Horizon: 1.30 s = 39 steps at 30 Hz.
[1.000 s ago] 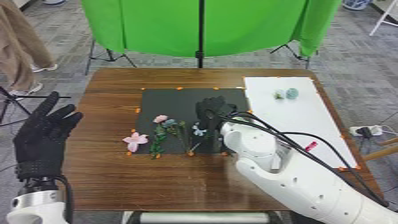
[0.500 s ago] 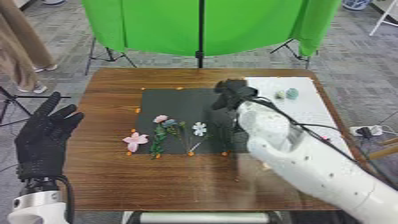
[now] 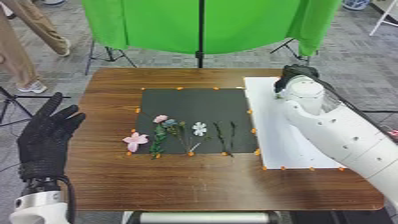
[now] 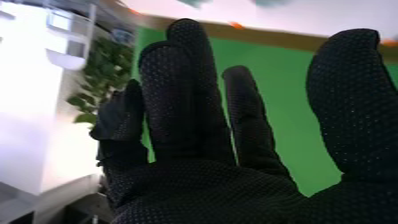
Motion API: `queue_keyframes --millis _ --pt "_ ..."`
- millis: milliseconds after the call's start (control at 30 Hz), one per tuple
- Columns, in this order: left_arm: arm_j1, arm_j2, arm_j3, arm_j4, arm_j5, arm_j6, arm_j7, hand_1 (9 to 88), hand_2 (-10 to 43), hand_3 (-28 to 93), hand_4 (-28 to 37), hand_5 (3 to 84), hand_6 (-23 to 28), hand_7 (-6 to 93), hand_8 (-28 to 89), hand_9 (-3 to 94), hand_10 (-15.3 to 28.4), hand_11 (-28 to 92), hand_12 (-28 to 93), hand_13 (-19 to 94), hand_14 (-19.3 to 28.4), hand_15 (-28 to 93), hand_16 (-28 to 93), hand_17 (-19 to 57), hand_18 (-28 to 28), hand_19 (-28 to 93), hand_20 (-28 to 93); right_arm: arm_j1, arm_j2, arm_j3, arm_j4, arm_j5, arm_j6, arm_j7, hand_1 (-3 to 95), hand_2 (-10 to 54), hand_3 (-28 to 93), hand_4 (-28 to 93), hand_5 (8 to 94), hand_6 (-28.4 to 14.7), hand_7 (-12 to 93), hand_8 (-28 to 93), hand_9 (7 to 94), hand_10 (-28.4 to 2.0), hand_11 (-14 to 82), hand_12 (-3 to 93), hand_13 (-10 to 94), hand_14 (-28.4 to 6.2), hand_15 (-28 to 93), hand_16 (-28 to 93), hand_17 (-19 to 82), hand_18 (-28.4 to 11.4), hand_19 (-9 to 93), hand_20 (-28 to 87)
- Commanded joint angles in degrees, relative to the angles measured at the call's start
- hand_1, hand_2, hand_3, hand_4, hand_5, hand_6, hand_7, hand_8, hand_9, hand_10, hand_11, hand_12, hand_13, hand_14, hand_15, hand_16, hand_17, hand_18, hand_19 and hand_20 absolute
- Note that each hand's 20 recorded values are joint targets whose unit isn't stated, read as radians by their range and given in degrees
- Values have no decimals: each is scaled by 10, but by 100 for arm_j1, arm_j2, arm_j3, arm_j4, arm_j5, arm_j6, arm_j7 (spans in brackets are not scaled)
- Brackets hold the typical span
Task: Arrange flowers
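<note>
In the head view my right hand (image 3: 295, 74) is over the far end of the white sheet (image 3: 302, 145). The right wrist view shows my right hand (image 4: 195, 120) with straight fingers and nothing held. My left hand (image 3: 46, 137) stays open left of the table. On the black mat (image 3: 191, 102) lie a pink flower (image 3: 136, 141), a smaller pink bloom (image 3: 160, 119), a blue flower (image 3: 170, 123), a white flower (image 3: 200, 129) and two dark green stems, one of them a green stem (image 3: 233, 137). Green items (image 4: 266, 2) rest on the white surface in the right wrist view.
Orange markers (image 3: 253, 131) line the mat and the sheet. Brown wooden table (image 3: 178, 187) surrounds both. A green cloth (image 3: 151, 30) hangs on stands behind the table's far edge.
My right hand has moved from over the mat to the far right, above the sheet's far end. The two dark stems and the sheet's near part are uncovered. My left hand has barely moved.
</note>
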Motion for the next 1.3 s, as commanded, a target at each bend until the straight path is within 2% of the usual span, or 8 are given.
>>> queue_keyframes --millis 33,300,567,633,800,1033,1200,1300 --pt "55 -59 -5 22 -20 25 -16 252 79 743 -222 357 88 141 -82 340 201 352 153 242 246 640 -88 -73 208 488 352 -323 17 72 114 -134 -64 -131 330 -95 764 -283 448 19 110 -109 640 -158 388 159 590 -115 789 118 220 -247 895 495" --pt "-6 -78 35 48 26 -18 -95 253 79 742 -222 357 88 141 -82 340 201 352 152 242 246 640 -88 -73 208 488 351 -378 -37 58 183 -320 -133 -310 338 -95 763 -283 454 33 118 -115 641 -154 389 159 589 -112 788 118 219 -244 889 500" --pt "30 -112 2 43 42 -41 -146 253 79 742 -221 357 88 140 -82 340 202 352 152 242 246 640 -88 -74 208 488 352 -558 130 -205 63 -735 399 -540 418 -95 730 -283 672 77 138 -134 729 -115 381 163 650 -77 766 133 249 -238 888 493" --pt "10 -149 -5 46 92 -60 -220 253 79 742 -221 357 87 141 -82 341 201 352 152 242 246 640 -88 -74 208 488 352 -580 128 -216 23 -751 422 -535 431 -95 699 -283 690 76 136 -113 745 -111 380 168 662 -73 760 141 254 -239 890 491" --pt "-58 -170 9 57 144 -115 -324 252 79 743 -221 358 88 140 -82 341 201 353 152 242 245 640 -88 -74 208 488 352 -461 83 -486 34 -906 580 -340 359 -95 703 -283 607 42 127 -130 711 -123 405 180 641 -86 772 157 250 -244 894 491" --pt "-84 -189 -15 68 188 -162 -410 252 79 742 -222 362 91 141 -82 341 201 352 152 242 245 641 -88 -74 208 488 352 -407 57 -630 48 -933 715 -391 336 -95 712 -283 511 -2 111 -120 654 -143 443 172 610 -98 804 145 247 -251 900 492" --pt "-104 -153 3 65 140 -126 -383 252 79 743 -222 362 91 142 -82 342 202 355 153 243 245 640 -89 -74 208 488 352 -313 23 -847 82 -1031 849 -194 344 -95 701 -283 520 20 120 -123 653 -144 444 165 610 -100 808 137 245 -251 899 490" --pt "-97 -88 26 67 102 -93 -289 252 79 743 -222 363 92 141 -82 342 202 355 152 243 245 640 -89 -74 208 489 352 -207 -9 -944 135 -1010 991 -99 310 -95 698 -283 511 -3 112 -123 645 -155 426 160 597 -113 808 135 242 -260 897 491"
